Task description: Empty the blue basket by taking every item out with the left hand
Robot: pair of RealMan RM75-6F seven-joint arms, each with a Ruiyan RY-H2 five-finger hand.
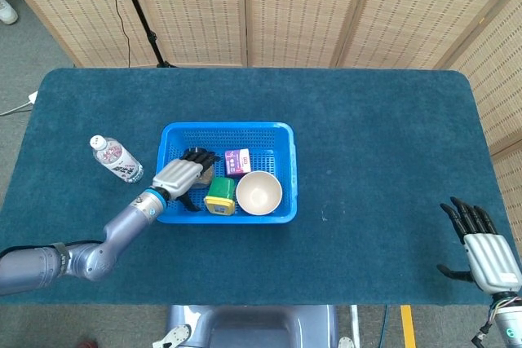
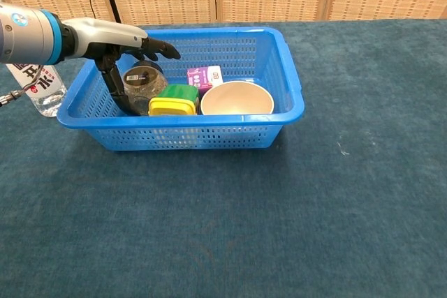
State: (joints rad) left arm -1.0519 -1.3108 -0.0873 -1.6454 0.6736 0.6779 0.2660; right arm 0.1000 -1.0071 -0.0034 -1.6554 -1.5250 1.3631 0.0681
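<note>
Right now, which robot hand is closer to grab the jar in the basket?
Left. The left hand hangs open right over the jar inside the blue basket. The right hand is far off at the table's other end.

Our left hand (image 1: 181, 177) reaches in from the desk's left front, fingers spread and thumb pointing down. Our right hand (image 1: 485, 248) hovers open, fingers apart, at the desk's front right corner.

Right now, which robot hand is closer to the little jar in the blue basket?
The left hand. It is inside the blue basket, directly over the jar. The right hand is far away, at the table's opposite corner.
</note>
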